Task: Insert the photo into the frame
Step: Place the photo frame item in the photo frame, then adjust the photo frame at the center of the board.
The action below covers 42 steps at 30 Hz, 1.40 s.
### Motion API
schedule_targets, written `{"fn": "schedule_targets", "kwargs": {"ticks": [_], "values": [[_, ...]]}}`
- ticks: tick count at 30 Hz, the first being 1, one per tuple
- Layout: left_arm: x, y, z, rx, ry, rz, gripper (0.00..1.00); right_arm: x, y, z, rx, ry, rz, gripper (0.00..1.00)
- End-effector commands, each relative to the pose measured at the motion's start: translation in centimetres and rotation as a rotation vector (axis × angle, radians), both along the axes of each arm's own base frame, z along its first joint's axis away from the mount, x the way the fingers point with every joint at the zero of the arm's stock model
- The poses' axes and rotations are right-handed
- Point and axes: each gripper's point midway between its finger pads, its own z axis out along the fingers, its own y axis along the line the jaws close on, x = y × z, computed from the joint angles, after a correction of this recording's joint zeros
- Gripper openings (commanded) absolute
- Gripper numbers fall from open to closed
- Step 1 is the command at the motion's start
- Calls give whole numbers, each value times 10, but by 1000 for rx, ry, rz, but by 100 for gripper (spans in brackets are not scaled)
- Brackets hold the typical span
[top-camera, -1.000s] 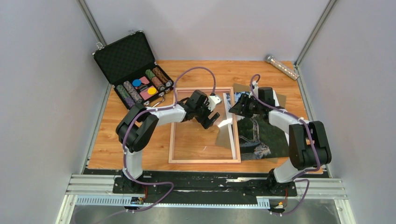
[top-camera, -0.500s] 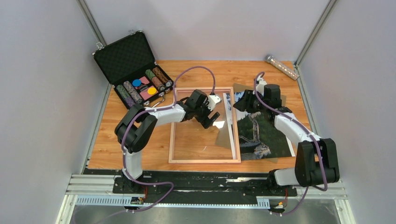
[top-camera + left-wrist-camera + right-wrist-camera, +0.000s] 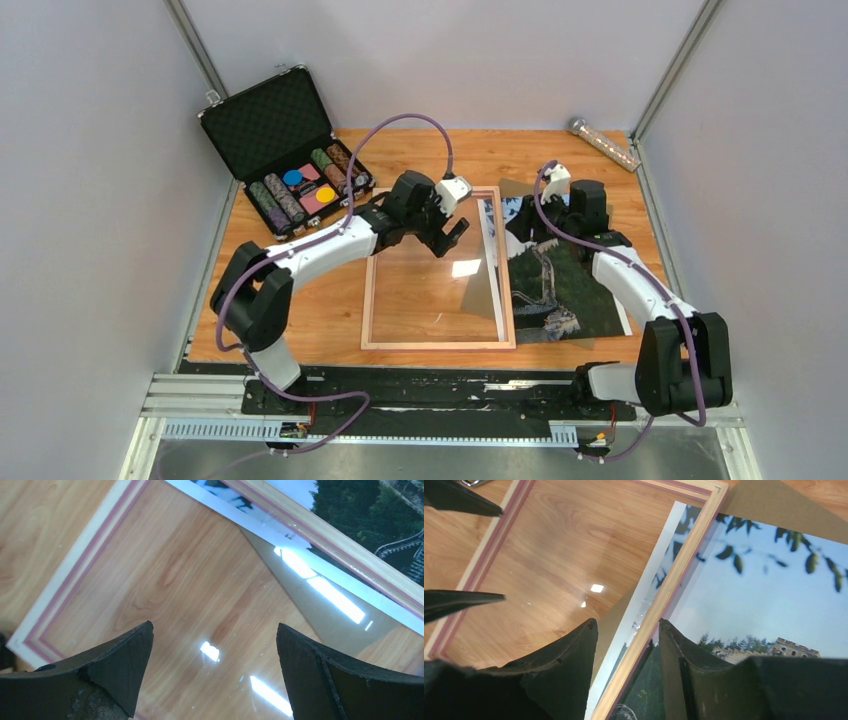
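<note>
The frame (image 3: 438, 344) lies flat mid-table, pink face up, its clear pane showing the wood below. The photo (image 3: 560, 285) lies to its right, with its left edge under the pane. My left gripper (image 3: 450, 238) hovers open and empty over the pane's far part; in the left wrist view (image 3: 215, 626) only the pane (image 3: 200, 580) lies between the fingers. My right gripper (image 3: 530, 225) is at the frame's far right corner. In the right wrist view (image 3: 626, 622) its fingers straddle the right rail (image 3: 684, 565), open, with the photo (image 3: 769, 585) beside it.
A brown backing board (image 3: 774, 505) lies under the photo and reaches under the pane (image 3: 482, 292). An open black case (image 3: 290, 150) with poker chips stands at the far left. A glittery tube (image 3: 603, 143) lies at the far right. Grey walls enclose the table.
My left arm has stretched out and lifted its open gripper almost straight up. My right arm's elbow has swung right, and its gripper has stayed by the frame's far right corner.
</note>
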Motion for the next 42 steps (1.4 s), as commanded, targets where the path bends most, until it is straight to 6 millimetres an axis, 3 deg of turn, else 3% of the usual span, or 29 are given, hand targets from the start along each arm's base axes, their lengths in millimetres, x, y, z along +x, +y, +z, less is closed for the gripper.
{"fn": "schedule_targets", "kwargs": {"ticks": [1,6,14,19,22,24,29,34,42], "values": [[0,26,44,46,-113,43,100,8,-10,-7,-102,-50,16,47],[-11,80,43,160,-113,123,100,7,-10,-15,-131,-89,52,48],[-21,138,-1,282,33,227,100,-3,-8,-17,-134,-126,89,53],[-16,151,-18,311,99,272,100,4,-17,-5,-165,-156,39,63],[-11,156,-27,325,135,296,100,4,-22,5,-179,-180,12,80],[-9,161,-36,341,164,308,100,3,-23,12,-183,-195,9,85],[-2,177,-57,369,264,335,100,1,-23,28,-172,-231,11,85],[2,179,-63,301,387,354,97,0,-31,36,-183,-247,-24,85],[7,182,-59,232,425,372,85,5,-69,35,-164,-223,-117,84]]}}
